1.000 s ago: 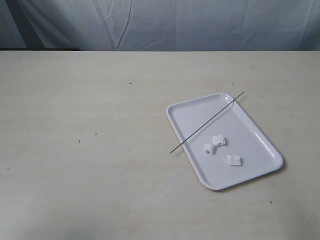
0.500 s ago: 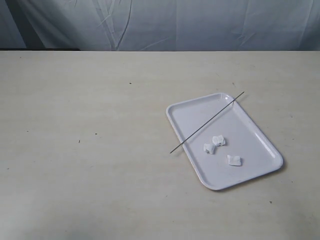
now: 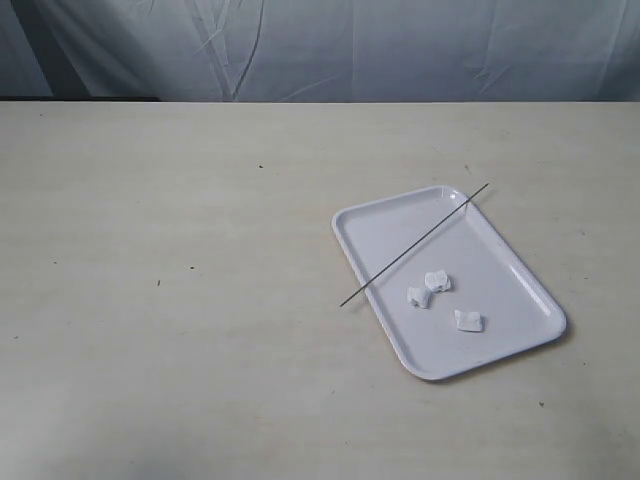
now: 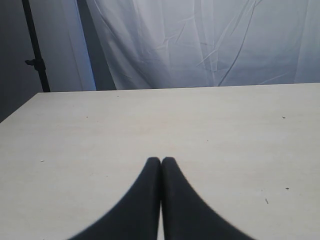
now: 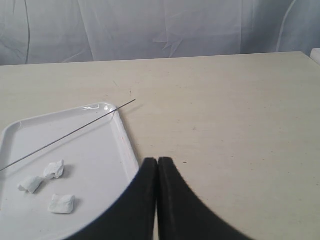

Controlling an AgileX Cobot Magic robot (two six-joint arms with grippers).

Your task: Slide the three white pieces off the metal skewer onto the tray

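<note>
The white tray (image 3: 510,260) lies on the table at the right of the exterior view. Three white pieces lie loose on it: two close together (image 3: 419,297) (image 3: 437,281) and one apart (image 3: 467,320). The bare metal skewer (image 3: 415,243) rests slanted across the tray, both ends over the table. Neither arm shows in the exterior view. My right gripper (image 5: 158,161) is shut and empty, beside the tray (image 5: 122,135), with the pieces (image 5: 53,170) and skewer (image 5: 75,131) in its view. My left gripper (image 4: 161,161) is shut, empty, over bare table.
A wrinkled grey-white cloth backdrop (image 3: 320,50) hangs behind the table's far edge. A dark stand pole (image 4: 35,45) rises beyond the table corner in the left wrist view. Small dark specks (image 3: 158,281) mark the tabletop.
</note>
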